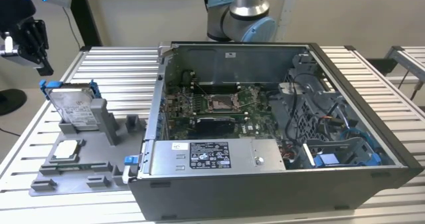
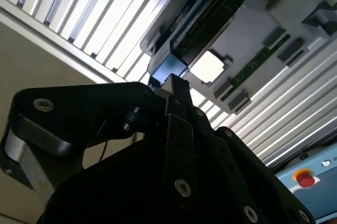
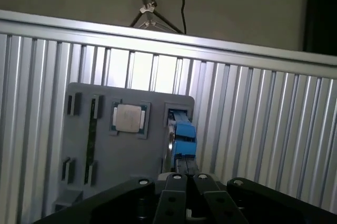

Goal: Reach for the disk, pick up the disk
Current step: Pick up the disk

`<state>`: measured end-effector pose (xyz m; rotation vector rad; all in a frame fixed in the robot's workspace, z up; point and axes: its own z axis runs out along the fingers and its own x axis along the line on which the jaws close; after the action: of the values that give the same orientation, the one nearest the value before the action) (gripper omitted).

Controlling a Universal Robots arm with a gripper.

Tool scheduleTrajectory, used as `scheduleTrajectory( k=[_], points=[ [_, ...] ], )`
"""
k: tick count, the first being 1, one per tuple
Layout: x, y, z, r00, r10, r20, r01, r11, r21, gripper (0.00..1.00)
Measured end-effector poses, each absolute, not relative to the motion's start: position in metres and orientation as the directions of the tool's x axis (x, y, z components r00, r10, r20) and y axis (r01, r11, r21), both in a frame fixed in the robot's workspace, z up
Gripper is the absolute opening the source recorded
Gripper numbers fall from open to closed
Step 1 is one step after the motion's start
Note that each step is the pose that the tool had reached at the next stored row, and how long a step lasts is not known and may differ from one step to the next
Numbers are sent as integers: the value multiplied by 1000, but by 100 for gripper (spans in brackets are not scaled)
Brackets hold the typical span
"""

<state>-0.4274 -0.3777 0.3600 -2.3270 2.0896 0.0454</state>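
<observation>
Disk (image 1: 71, 107) stands on its short end in a slot of the grey fixture tray (image 1: 99, 149), on the exterior view's left. Its long axis runs steeply up and leans back, away from the camera, with the labelled face toward the camera and slightly up. It has a silver metal body, a white printed label on the face, and blue plastic rails along both long sides that show as tabs at the top corners. In the first wrist view the disk (image 3: 183, 137) is seen end-on, blue rail beside a thin silver edge. In the second wrist view its dark underside (image 2: 202, 21) shows between the blue ends. The tray also holds a square silver chip (image 1: 66, 151) in a shallow recess just in front of the disk, plus a thin green board (image 2: 255, 65) lying in a narrow slot. The tray sits on the slatted table (image 1: 119, 69), touching the open computer case (image 1: 279, 184). Inside the case are the motherboard (image 1: 219, 104), a grey box (image 1: 212, 157) with a black-and-white label along the near wall, cables, and a blue-handled bay (image 1: 332, 159). Gripper (image 1: 41, 64) hangs above the disk, toward the exterior view's left, apart from it. Its fingers are together and hold nothing, as both wrist views show (image 2: 175, 83) (image 3: 179, 167).
</observation>
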Motion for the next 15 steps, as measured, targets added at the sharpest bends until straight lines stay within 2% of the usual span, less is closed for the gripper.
scheduleTrajectory(
  k=[9, 15],
  points=[
    [-427, -378, 360, 45, -999, -31, -999, -45, 10, 0],
    [-427, -379, 360, 42, -999, -31, -999, -42, 10, 0]
  ],
)
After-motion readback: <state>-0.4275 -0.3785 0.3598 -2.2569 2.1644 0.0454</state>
